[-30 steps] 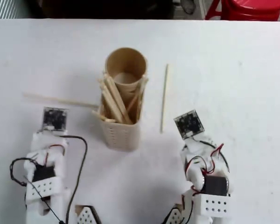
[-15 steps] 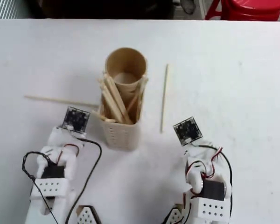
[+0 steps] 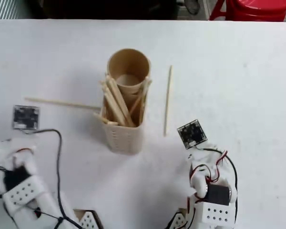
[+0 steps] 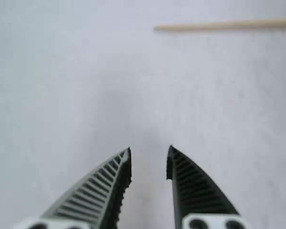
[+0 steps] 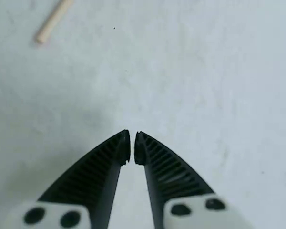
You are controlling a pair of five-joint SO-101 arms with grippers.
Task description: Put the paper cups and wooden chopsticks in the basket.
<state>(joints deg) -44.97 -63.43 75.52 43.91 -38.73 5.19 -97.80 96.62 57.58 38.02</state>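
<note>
A beige perforated basket (image 3: 123,136) stands mid-table, holding a paper cup (image 3: 128,67) and several wooden chopsticks (image 3: 115,102). One loose chopstick (image 3: 62,102) lies left of the basket, and its end (image 4: 224,25) appears ahead of my left gripper (image 4: 149,160), which is open and empty above bare table. A second loose chopstick (image 3: 168,99) lies right of the basket, and its tip (image 5: 52,21) shows in the right wrist view. My right gripper (image 5: 132,142) is shut on nothing, close to the table. In the high view the left arm (image 3: 19,167) is near the left edge, the right arm (image 3: 205,176) at front right.
The white table (image 3: 238,86) has free room on all sides of the basket. A red stool (image 3: 257,9) stands beyond the far edge. Cables (image 3: 57,162) trail from the left arm near the front edge.
The left arm first swung right toward the basket, then swung far left and back toward the table's left edge. The right arm drew back slightly, then stayed still.
</note>
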